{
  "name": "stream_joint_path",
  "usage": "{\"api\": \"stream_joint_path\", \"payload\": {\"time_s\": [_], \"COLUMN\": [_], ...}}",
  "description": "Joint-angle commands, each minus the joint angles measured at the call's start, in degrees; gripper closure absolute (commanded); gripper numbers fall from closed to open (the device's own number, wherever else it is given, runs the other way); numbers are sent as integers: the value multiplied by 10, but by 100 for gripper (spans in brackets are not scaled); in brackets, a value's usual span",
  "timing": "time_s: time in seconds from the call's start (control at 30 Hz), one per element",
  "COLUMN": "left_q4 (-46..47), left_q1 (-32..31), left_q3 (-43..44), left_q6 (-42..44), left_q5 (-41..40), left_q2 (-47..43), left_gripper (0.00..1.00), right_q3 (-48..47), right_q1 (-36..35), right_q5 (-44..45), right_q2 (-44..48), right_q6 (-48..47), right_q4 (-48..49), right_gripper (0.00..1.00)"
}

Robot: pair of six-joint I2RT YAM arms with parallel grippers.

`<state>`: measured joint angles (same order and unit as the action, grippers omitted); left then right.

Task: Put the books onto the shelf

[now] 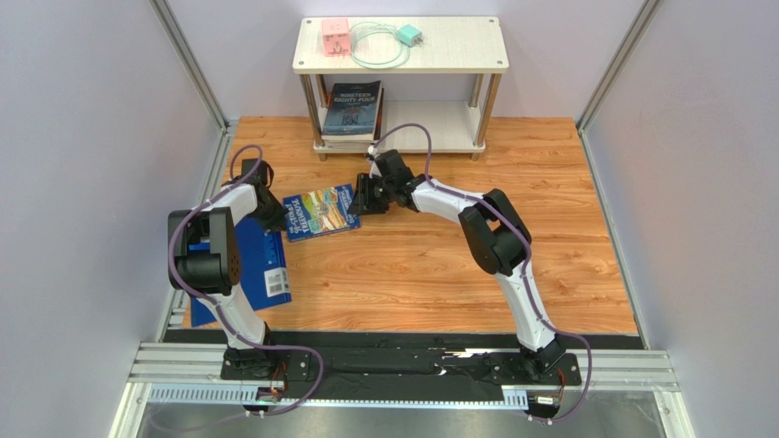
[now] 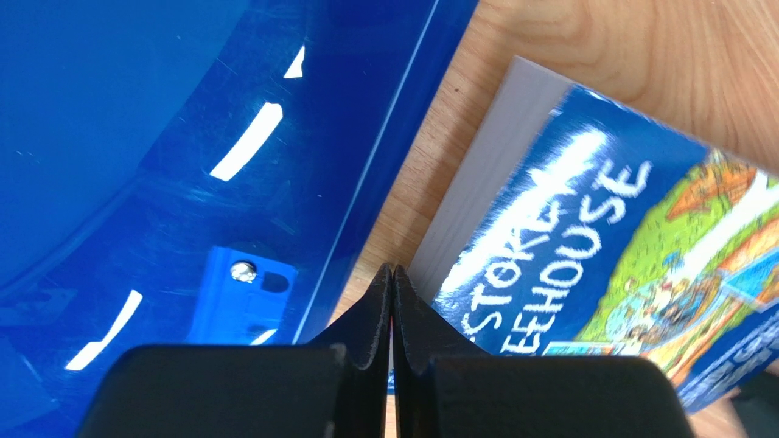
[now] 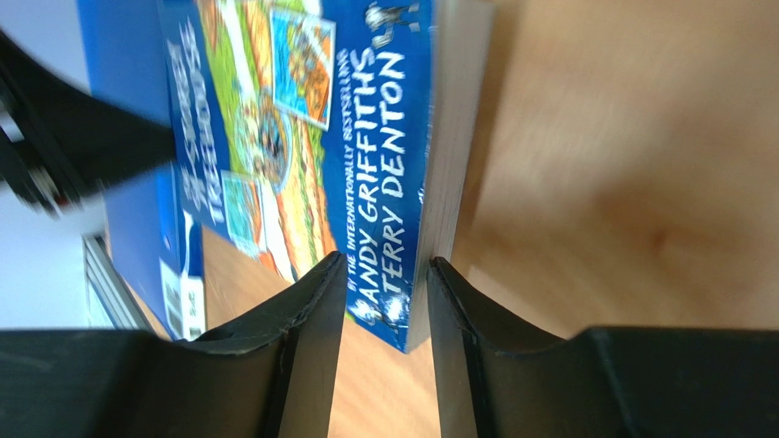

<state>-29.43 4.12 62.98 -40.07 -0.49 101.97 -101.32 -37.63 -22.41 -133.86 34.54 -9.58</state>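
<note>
The blue cartoon book [image 1: 318,212] lies face up on the table [image 1: 439,265], well short of the shelf [image 1: 457,57] and turned a little off square. The right gripper [image 3: 384,265] straddles it near a corner on its own side. One finger lies on the cover beside the authors' names and the other against the pages and underside. The book's thickness does not fill the gap, so I read this as jaws merely straddling, not yet a grasp. A flat paperback gives little to bite on, which is likely why the hold is sought at the very rim.

The left gripper [image 2: 391,269] is clenched on nothing, tips pressed together, set at the book's opposite edge between it and the blue holder [image 1: 261,269]. That placing looks like a backstop, so the book cannot slide away while the other arm works a finger under.

A dark book [image 1: 352,109] lies flat on a stack on the shelf's lower board. The top board carries a pink block [image 1: 334,36] and a charger [image 1: 409,36] with its cable, so the lower board seems the likelier home. The lift is not yet done
</note>
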Motion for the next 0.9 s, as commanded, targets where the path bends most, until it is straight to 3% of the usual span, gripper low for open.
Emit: {"api": "stream_joint_path", "payload": {"time_s": [0.0,0.27,0.43,0.7,0.87], "left_q4": [17,15,-7,-122,-125], "left_q1": [-11,-53,-112,-112,-112], "left_q3": [22,63,123,151,68], "left_q6": [19,72,83,104,81], "left_q5": [64,88,82,-61,-29], "left_q2": [2,2,9,-70,-153], "left_gripper": [100,100,100,100,100], "right_q3": [79,237,263,278,229], "right_q1": [-75,-152,-186,-149,-83], "right_q5": [-64,-95,-61,25,10], "right_q2": [75,184,249,315,280], "right_q6": [-26,-26,-44,-89,-126], "right_q4": [-29,-11,-24,-53,-65], "right_gripper": [59,60,60,56,48]}}
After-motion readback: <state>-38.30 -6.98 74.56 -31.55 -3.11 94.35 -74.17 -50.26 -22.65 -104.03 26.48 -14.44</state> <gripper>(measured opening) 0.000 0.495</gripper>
